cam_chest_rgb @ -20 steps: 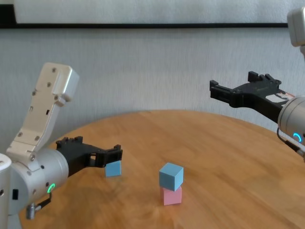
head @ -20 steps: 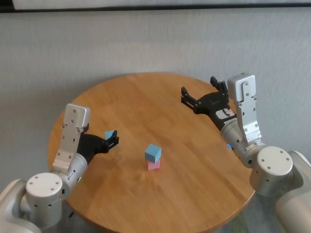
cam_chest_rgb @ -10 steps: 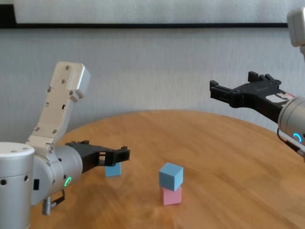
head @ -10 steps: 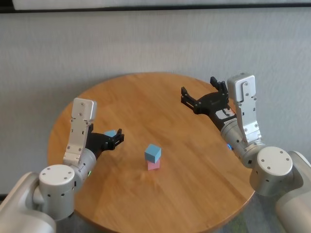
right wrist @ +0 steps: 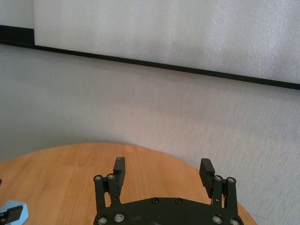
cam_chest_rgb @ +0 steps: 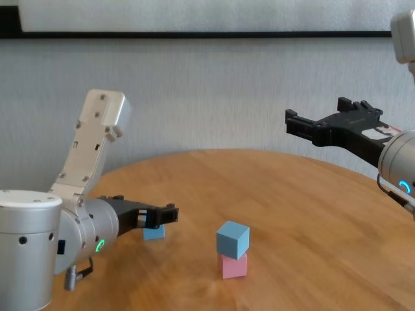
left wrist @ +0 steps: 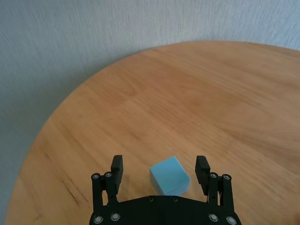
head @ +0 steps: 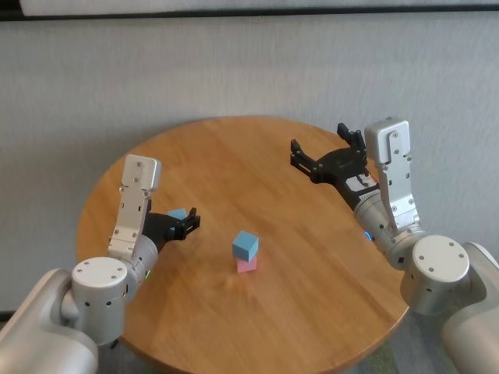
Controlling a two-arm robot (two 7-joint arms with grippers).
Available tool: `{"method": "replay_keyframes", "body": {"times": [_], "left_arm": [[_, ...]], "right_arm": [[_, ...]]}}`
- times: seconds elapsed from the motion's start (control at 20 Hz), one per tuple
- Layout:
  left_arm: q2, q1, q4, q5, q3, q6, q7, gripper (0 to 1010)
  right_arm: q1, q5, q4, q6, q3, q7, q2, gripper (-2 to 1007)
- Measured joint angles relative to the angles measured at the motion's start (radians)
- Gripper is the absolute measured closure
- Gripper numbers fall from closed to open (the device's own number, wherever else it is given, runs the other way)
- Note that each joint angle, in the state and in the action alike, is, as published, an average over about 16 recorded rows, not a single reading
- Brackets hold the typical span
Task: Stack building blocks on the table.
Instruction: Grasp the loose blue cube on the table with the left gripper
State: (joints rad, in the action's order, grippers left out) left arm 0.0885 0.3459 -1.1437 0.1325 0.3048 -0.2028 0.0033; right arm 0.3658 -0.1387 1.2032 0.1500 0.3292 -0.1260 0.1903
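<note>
Two of three stacked: a small matte light-blue cube (head: 245, 245) sits on the small matte pink cube (head: 246, 265), slightly twisted, near the middle of the round light-brown wood-grain surface (head: 257, 164). Left to do: the third block, a second small matte light-blue cube (left wrist: 169, 174), still lies flat on the surface at about 9 o'clock from the stack, well apart from it. My left hand (left wrist: 159, 169) is wide and holds nothing; in the left wrist view the loose cube sits between its two fingers (left wrist: 202, 168), with gaps on both sides, not touching that I can see. I judge the step in hand is the grasp approach: next I need to close on this cube, lift, carry it over and set it on top of the blue one without knocking the twisted stack. My right hand (head: 327, 160) is wide too, empty, parked high over the far side at about 2 o'clock from the stack. Versus a second ago: left arm has swung inward and its hand come down toward the loose cube; stack, loose cube and right arm unchanged.
</note>
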Motion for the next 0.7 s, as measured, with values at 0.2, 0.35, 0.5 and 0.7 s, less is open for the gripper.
{"method": "replay_keyframes", "body": {"times": [0.2,0.35,0.5,0.7], "left_arm": [[-0.005,0.013,0.028,-0.014,0.000,-0.001,-0.004,10],[-0.008,0.021,0.048,-0.022,-0.001,0.002,-0.008,10],[-0.012,0.027,0.066,-0.029,-0.005,0.010,-0.011,10],[-0.018,0.033,0.087,-0.036,-0.011,0.026,-0.016,10]], "right_arm": [[0.000,0.000,0.000,0.000,0.000,0.000,0.000,5],[0.000,0.000,0.000,0.000,0.000,0.000,0.000,5],[0.000,0.000,0.000,0.000,0.000,0.000,0.000,5],[0.000,0.000,0.000,0.000,0.000,0.000,0.000,5]]}}
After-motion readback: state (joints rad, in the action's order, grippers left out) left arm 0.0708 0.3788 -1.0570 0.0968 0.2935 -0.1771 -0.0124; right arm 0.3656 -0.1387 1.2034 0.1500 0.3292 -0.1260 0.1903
